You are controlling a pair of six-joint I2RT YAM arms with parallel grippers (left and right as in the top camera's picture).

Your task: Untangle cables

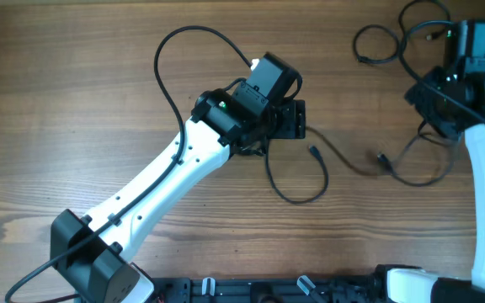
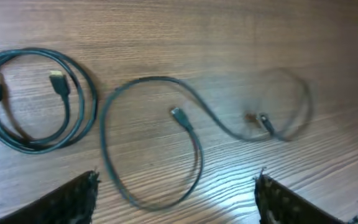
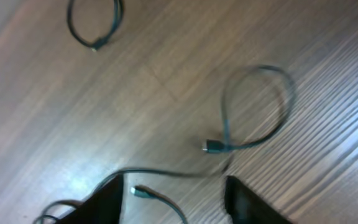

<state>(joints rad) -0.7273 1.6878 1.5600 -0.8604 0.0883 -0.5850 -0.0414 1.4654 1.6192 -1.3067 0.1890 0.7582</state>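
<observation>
The left gripper hangs with jaws wide and empty over a looped cable on the counter. The right gripper is about half open near a second cable. A pick seems next: close on the plug and draw it towards the bare counter beyond, away from the coiled cable.

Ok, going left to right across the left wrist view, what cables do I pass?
coiled cable → large open loop of cable, with a plug end lying inside it → blurred smaller loop at the far right.
</observation>
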